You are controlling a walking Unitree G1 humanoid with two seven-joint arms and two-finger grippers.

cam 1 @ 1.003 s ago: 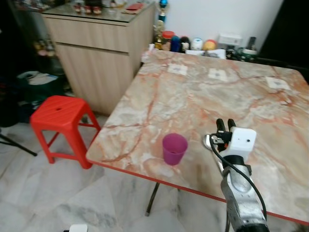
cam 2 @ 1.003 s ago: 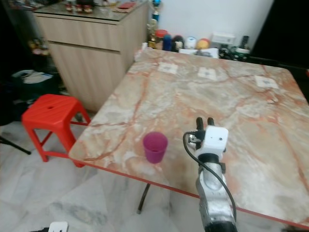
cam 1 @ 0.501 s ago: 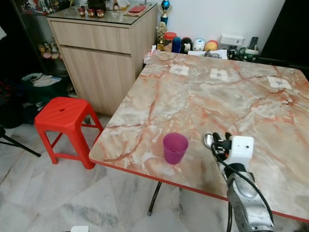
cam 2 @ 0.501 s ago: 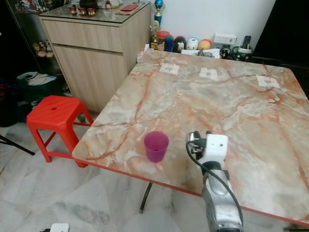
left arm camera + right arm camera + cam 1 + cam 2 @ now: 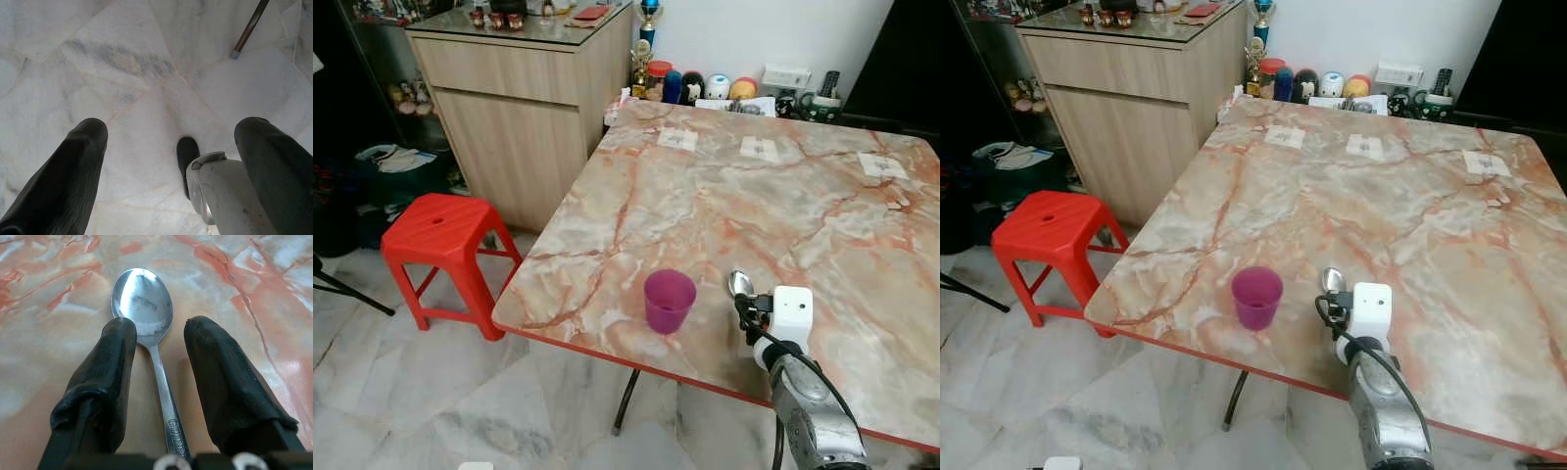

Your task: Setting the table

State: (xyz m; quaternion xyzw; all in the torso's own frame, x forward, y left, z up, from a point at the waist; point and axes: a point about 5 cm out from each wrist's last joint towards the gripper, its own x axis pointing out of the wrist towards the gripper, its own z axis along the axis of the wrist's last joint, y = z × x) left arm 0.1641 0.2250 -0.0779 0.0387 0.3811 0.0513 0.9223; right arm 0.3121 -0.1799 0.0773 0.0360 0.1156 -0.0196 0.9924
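The right end effector (image 5: 155, 357) is held low over the surface (image 5: 705, 206) near its front edge, its two black fingers (image 5: 110, 377) parted on either side of a spoon (image 5: 144, 308) that lies flat on the marble. A purple cup (image 5: 668, 301) stands upright just beside it. The left end effector (image 5: 171, 161) hangs open above the floor (image 5: 146, 58).
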